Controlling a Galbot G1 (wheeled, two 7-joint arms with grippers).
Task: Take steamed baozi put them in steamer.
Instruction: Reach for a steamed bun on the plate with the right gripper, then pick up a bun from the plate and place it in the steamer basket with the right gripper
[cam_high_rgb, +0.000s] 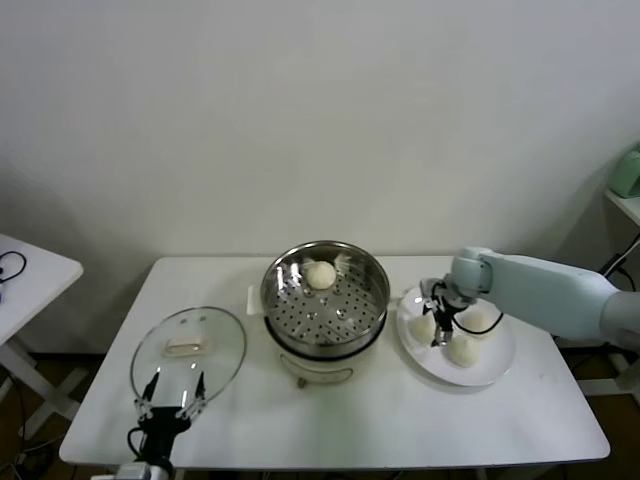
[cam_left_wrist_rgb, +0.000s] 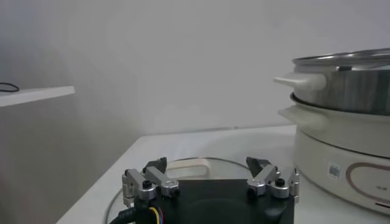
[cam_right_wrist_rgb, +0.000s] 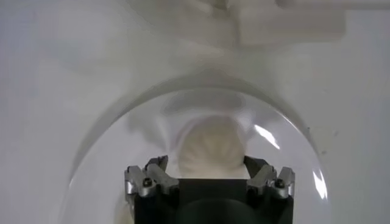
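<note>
While one steamed baozi (cam_high_rgb: 320, 273) already sits in the steamer (cam_high_rgb: 325, 300), three wait on the plate (cam_high_rgb: 490, 372), so the right gripper (cam_high_rgb: 438, 322) straddles the nearest bun (cam_right_wrist_rgb: 210, 149), fingers spread. Parked by the lid (cam_high_rgb: 188, 350), the left gripper (cam_high_rgb: 170, 392) gapes empty.

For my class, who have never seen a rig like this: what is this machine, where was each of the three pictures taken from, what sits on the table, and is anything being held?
This is a two-armed robot. The wide picture comes from a camera on its head; the other two come from cameras on its wrists.

On the white table stand a metal steamer with one baozi inside, a glass lid, and a white plate with three more baozi.

The right gripper is down over the plate, its jaws open on either side of one bun, not yet closed on it. The left gripper waits by the lid, jaws open. Nothing is held.
</note>
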